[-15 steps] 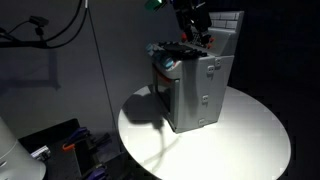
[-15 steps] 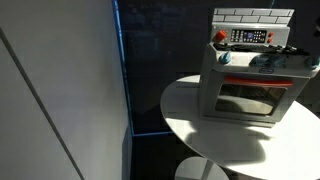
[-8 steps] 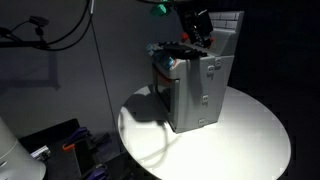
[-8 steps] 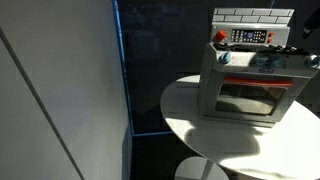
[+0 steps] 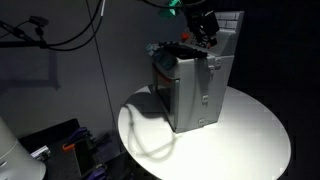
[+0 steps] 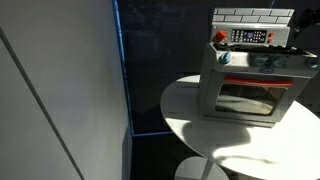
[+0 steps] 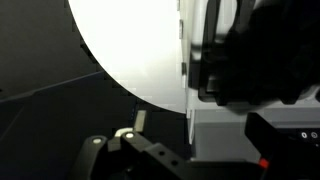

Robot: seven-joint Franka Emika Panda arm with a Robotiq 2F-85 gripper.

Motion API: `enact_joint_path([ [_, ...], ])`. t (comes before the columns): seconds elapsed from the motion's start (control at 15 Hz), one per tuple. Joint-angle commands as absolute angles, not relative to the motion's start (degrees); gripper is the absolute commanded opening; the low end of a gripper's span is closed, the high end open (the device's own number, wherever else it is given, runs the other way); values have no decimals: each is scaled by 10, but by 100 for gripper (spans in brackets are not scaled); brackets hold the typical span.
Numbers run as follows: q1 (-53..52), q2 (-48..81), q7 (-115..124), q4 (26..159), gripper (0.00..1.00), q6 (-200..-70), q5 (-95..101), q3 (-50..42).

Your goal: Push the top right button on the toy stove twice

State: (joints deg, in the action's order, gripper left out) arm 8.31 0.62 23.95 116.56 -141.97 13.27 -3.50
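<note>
One round white desk point(image 5: 255, 140) carried everything you worked with, and it showed in both exterior views. On it stood the toy stove point(image 5: 195, 95), a grey box, upright and set nearer one edge of the desk than its middle. Its front door point(image 6: 250, 98) was shut, the window pane facing the camera in an exterior view. Above the box rose the tiled grey back wall point(image 6: 252, 16), and below that wall lay the black cooktop point(image 5: 172, 50).

You had the claw point(image 5: 207, 38) up at the top of the stove, over the cooktop and close in front of the back wall. It was dark against a dark room, so I could not tell whether its fingers were apart or together, nor whether they touched the stove. In the wrist view it was a black shape along the bottom.

Smaller again, the black-and-white panel point(image 6: 250, 37) sat across the foot of the back wall, with a red knob point(image 6: 220, 37) just beside its end.
</note>
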Motion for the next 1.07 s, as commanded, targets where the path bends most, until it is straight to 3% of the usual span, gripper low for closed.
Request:
enact_joint_path([
  [0.0,70,37,260,1119,100,-1412,145,-45],
  [1.0,36,105,277,1041,100,-1402,134,-66],
])
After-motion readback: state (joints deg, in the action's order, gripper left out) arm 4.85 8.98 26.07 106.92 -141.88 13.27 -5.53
